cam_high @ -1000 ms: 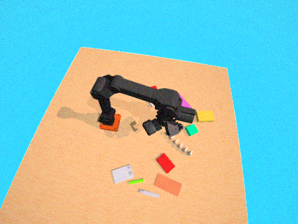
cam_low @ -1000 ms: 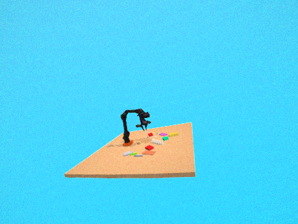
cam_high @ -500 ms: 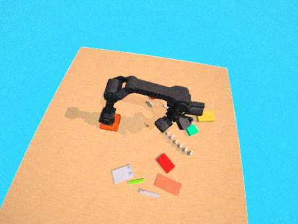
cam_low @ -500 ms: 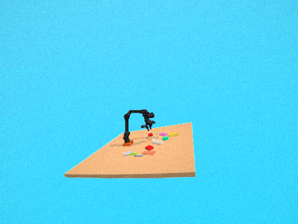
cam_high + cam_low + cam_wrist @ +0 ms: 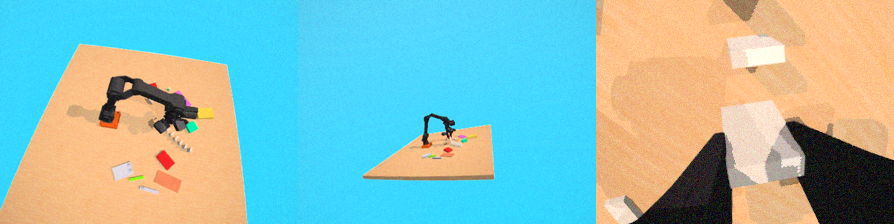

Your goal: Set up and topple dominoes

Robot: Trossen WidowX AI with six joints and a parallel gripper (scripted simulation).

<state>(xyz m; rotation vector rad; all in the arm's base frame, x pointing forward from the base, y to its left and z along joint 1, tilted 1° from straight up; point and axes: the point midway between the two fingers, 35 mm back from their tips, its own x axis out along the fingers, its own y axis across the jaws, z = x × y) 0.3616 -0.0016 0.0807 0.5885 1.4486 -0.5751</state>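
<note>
My gripper (image 5: 170, 125) (image 5: 449, 136) (image 5: 755, 137) is shut on a white domino (image 5: 750, 121), which sits between the fingertips. It is over the end of the row nearest the arm's base. The row of small white standing dominoes (image 5: 179, 142) (image 5: 456, 144) runs away toward the lower right in the top view. In the wrist view one standing domino (image 5: 766, 55) shows ahead of the held one, with a gap between them. A loose domino (image 5: 149, 101) lies behind the gripper. The wrist view shows a white piece (image 5: 618, 208) at the lower left. Whether the held domino touches the table is unclear.
A teal block (image 5: 191, 127) is close beside the gripper, with a yellow block (image 5: 206, 113) and a purple slab (image 5: 186, 99) beyond. A red block (image 5: 165, 160) and an orange slab (image 5: 167, 181) lie near the row. A pale box (image 5: 122, 171) and green bar (image 5: 136, 178) lie farther off.
</note>
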